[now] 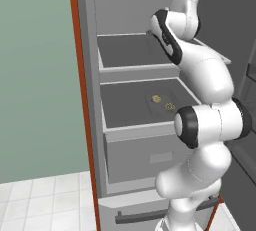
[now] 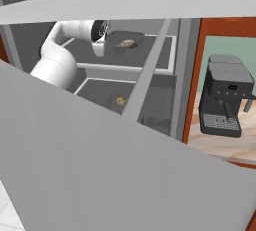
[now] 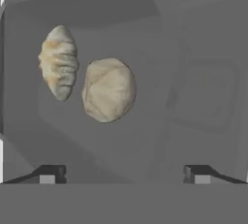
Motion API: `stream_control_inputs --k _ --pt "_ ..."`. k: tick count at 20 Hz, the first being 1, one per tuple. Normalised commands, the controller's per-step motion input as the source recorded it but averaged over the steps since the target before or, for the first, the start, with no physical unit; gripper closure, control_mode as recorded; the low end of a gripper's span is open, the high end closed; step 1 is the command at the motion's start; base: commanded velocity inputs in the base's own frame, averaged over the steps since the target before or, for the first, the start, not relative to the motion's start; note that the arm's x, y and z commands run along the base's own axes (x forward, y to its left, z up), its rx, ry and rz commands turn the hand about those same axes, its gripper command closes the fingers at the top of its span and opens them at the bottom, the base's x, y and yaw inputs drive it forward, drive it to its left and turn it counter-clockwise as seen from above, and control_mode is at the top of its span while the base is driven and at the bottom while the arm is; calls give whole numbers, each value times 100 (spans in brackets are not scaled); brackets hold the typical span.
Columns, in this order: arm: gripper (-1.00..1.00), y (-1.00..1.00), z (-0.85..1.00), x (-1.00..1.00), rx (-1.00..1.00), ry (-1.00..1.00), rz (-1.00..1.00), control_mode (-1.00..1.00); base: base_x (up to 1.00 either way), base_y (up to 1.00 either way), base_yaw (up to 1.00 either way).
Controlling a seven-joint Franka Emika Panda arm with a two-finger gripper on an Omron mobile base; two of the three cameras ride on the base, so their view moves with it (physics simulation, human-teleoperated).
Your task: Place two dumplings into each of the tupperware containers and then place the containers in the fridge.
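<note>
Tan dumplings [image 3: 59, 62], two (side by side), one grey tupperware container [image 3: 145, 136], hand [image 3: 124, 174] open

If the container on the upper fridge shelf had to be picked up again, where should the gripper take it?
By the near wall of the container, coming in from the fridge's open front, one finger inside and one outside. The raised wall is thin enough to pinch, and the two dumplings lie farther in. The gripper is open.
</note>
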Motion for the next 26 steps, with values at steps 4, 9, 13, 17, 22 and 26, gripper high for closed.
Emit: stream_control_inputs --k 4,9,13,17,22,26 --pt "-100 -14 16 -100 0 -36 0 -100 0 0 0" --pt "-100 -2 18 -96 1 -48 0 -100 0 0 0" --pt "-100 0 54 -100 0 -28 0 -100 0 0 0" --pt "-100 0 40 -100 0 0 0 -100 0 0 0" --pt "-100 -10 9 -100 0 0 -1 -100 0 0 0" --pt "-100 -26 0 -100 0 2 -1 -100 0 0 0"
